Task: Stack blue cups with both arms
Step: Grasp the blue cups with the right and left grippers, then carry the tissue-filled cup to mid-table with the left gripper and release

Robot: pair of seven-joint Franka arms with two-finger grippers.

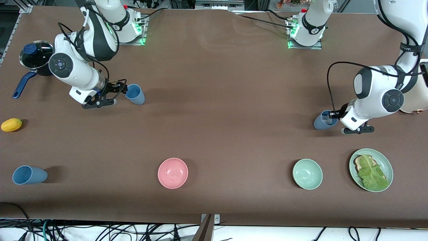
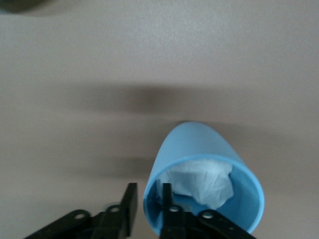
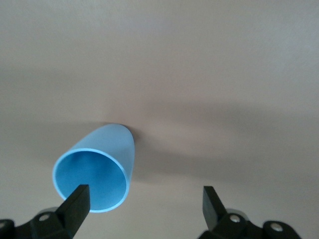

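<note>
**Q:** Where was your left gripper, and what did it have?

**A:** My left gripper (image 1: 331, 114) sat low at the left arm's end of the table, closing on the rim of a blue cup (image 1: 322, 121) standing upright. In the left wrist view one finger (image 2: 167, 199) was inside the mouth and the other outside, with the wall between them. White crumpled stuff (image 2: 202, 181) lay inside that cup; I couldn't make out what it was. The finger bases were cut off by the frame edge.

**Q:** And the right?

**A:** My right gripper (image 1: 118, 93) was well above the table at the right arm's end, fingers spread wide. A second blue cup (image 1: 135, 94) stood upright just beside the fingertips, mouth up. In the right wrist view one fingertip (image 3: 79, 199) overlapped its rim (image 3: 90, 183); whether it touched, I couldn't tell.

**Q:** Anything else blue?

**A:** A third blue cup (image 1: 29, 174) stood upright near the front edge, well apart from both grippers.

**Q:** Other items noted?

**A:** A pink bowl (image 1: 173, 173), a green bowl (image 1: 307, 174), a green plate (image 1: 384, 160) with a lettuce leaf (image 1: 371, 174) over something brown and mostly hidden, a yellow fruit (image 1: 11, 125), and a lidded pot (image 1: 35, 55) partly hidden by my right arm.
</note>
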